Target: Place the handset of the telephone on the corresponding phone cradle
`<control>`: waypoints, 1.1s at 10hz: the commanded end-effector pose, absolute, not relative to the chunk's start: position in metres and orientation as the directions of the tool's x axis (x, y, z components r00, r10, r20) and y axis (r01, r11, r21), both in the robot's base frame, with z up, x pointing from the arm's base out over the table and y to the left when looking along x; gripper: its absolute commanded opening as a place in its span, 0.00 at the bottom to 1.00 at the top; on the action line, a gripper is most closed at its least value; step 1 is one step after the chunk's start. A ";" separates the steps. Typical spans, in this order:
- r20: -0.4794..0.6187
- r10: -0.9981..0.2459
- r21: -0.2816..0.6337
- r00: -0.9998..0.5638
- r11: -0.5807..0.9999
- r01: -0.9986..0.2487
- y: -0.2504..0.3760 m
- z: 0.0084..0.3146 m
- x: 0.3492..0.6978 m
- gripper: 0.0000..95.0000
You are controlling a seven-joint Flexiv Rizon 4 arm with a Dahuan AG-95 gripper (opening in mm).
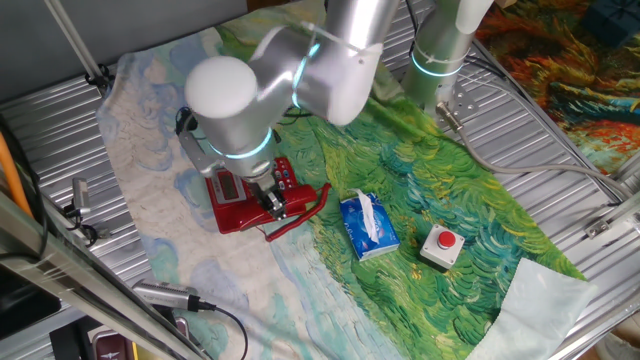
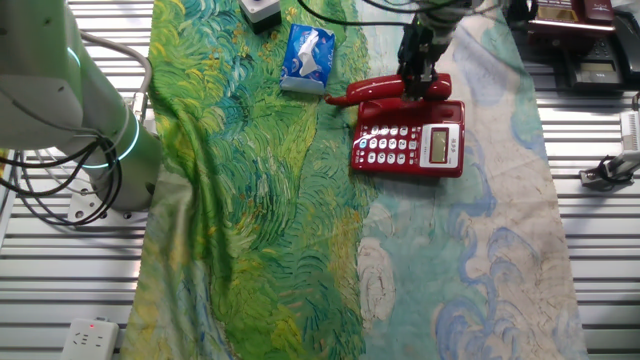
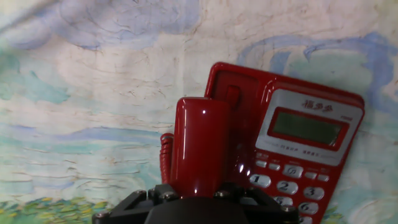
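The red telephone [image 2: 408, 140] lies on the painted cloth with its grey-white keypad and small display facing up. My gripper [image 2: 418, 80] is shut on the glossy red handset [image 2: 375, 90], which hangs along the base's far edge and sticks out past it toward the tissue pack. In the hand view the handset [image 3: 199, 146] rises from between my fingers, just left of the keypad and partly over the phone cradle [image 3: 231, 93]. Its coiled cord [image 3: 165, 155] shows at its left. From the first fixed view the arm covers much of the telephone [image 1: 235, 205], and the handset [image 1: 305, 212] pokes out to the right.
A blue tissue pack [image 1: 368, 225] lies right of the phone, with a small grey box with a red button [image 1: 442, 245] beyond it. A white sheet [image 1: 545, 300] lies at the cloth's corner. The arm's base [image 2: 100, 150] stands beside the cloth.
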State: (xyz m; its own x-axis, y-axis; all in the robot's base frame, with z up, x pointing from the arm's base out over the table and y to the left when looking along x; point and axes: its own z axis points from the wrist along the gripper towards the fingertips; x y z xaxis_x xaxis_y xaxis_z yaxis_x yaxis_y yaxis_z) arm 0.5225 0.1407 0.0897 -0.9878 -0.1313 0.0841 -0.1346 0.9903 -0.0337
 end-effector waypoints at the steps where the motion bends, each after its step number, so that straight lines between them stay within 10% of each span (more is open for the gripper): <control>1: 0.089 -0.103 -0.004 -0.991 0.995 -0.104 0.140 0.092 0.530 0.00; 11: 0.081 -0.049 0.089 -0.995 0.995 -0.042 0.123 0.083 0.527 0.00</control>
State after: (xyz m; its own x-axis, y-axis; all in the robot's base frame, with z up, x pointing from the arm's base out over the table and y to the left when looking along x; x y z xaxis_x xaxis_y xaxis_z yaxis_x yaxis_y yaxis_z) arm 0.5278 0.1228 0.0817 -0.9962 -0.0220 0.0846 -0.0118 0.9928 0.1190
